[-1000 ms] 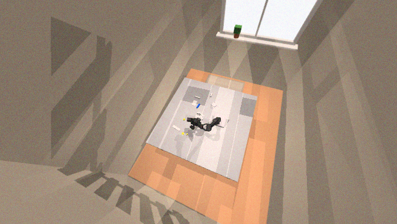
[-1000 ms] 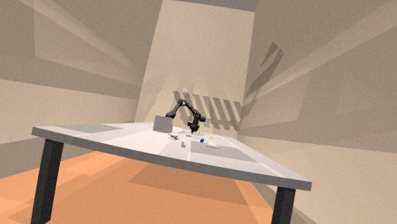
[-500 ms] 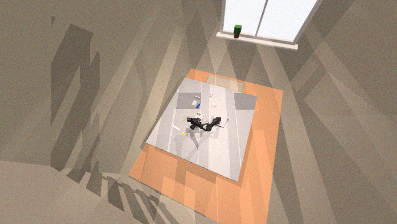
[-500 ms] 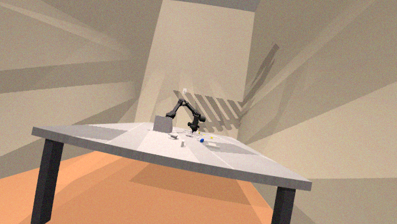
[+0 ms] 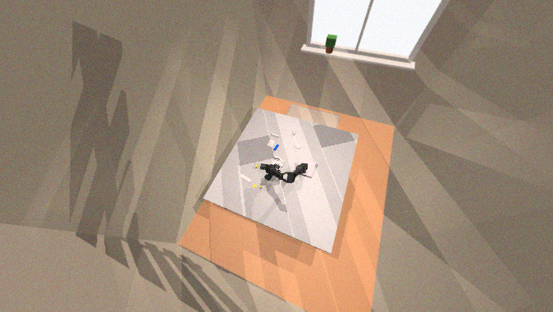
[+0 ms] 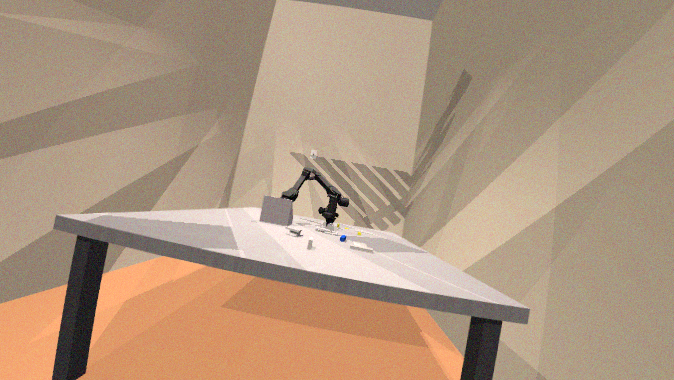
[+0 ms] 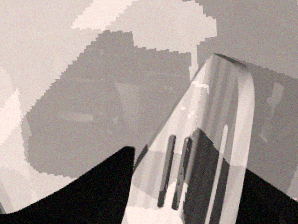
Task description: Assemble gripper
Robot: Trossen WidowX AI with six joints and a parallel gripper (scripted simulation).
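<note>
My gripper (image 6: pixel 329 224) (image 7: pixel 176 161) is low over the table, shut on a jaw (image 7: pixel 220 90). The jaw is pale and glossy, with a pointed end and dark slots; the two black fingers stand on either side of its lower part in the wrist view, and its lower end is cut off by the frame. White parts (image 5: pixel 278 159) lie right beside the gripper, partly hidden by the arm; I cannot tell whether they are the gripper base or a second jaw. Gear teeth and pins are not visible. The housing plate cannot be told for certain among the pale pieces.
On the table (image 5: pixel 312 213) (image 6: pixel 200 245) are a blue piece (image 5: pixel 276 147) (image 6: pixel 343 238), a white square piece (image 5: pixel 271 143), a white bar (image 5: pixel 245 178), a small upright piece (image 5: pixel 294 132) (image 6: pixel 310 243) and yellow bits (image 5: pixel 254 185) (image 6: pixel 359 233). A grey block (image 6: pixel 276 210) stands by the arm's base.
</note>
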